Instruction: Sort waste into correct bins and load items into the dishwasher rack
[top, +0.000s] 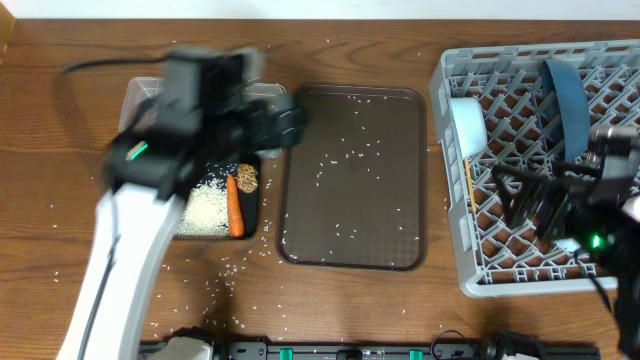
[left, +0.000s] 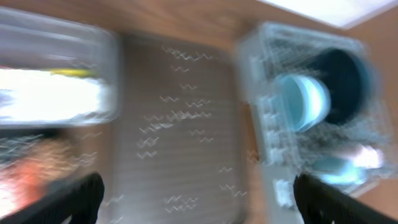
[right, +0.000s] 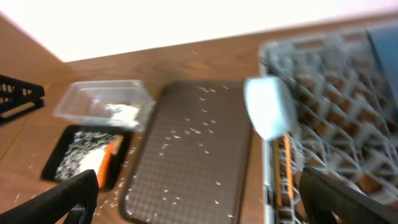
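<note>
The clear tub (right: 102, 102) holds white tissue (right: 121, 112); a yellow streak (left: 74, 73) shows in it. The black tray (top: 262, 205) holds rice (top: 205, 205), the carrot (top: 234, 205) and the brown lump (top: 247, 178). My left gripper (top: 290, 120) is open and empty, blurred, above the tub's right end. The grey rack (top: 447, 150) holds the white bowl (top: 468, 125), the blue plate (top: 565, 95) and the chopsticks (top: 470, 195). My right gripper (top: 525, 195) is open and empty over the rack. The cups are hidden.
A brown serving tray (top: 350, 200) lies between the bins and the rack, with rice grains scattered on it. More grains lie on the wooden table (top: 200, 290) in front of the black tray. The left arm covers most of the tub from overhead.
</note>
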